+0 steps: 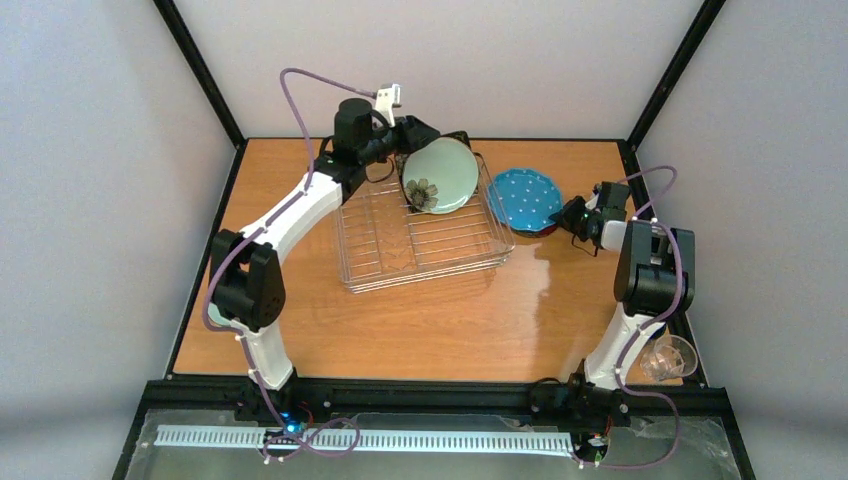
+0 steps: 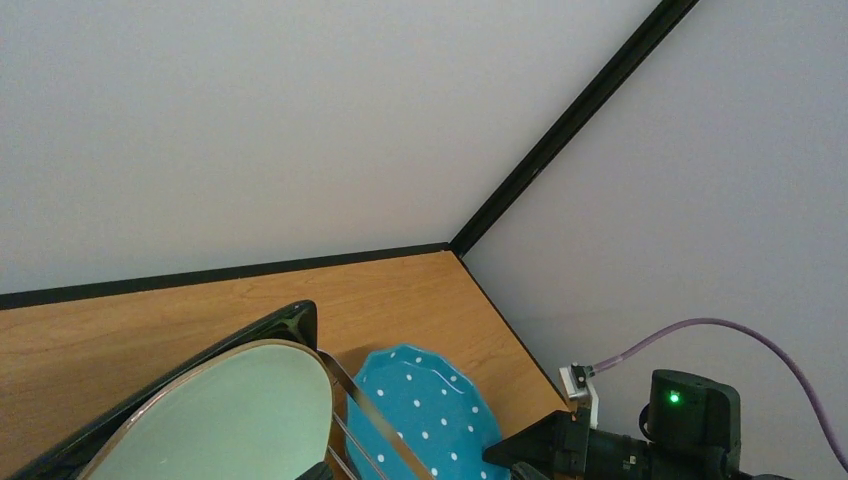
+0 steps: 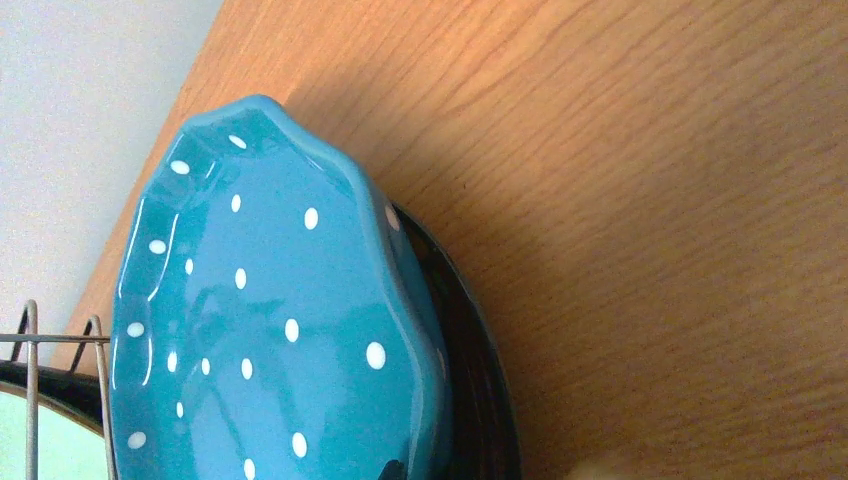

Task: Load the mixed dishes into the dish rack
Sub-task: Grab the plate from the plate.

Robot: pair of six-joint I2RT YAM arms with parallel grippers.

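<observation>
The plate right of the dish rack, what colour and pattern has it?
The blue dotted plate: teal-blue, white dots; best in right wrist view.

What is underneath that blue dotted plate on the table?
A second dish, only its dark rim peeking out from below the blue dotted plate. The rest, pattern included, is covered.

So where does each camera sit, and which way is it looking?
Top: overhead at the near edge, looking down on table, rack, left arm and right arm.
Left wrist: by the rack, facing the back corner; right arm shows, own fingers hardly.
Right wrist: low beside the blue plate; own fingers barely show.
All three see the blue plate.
</observation>
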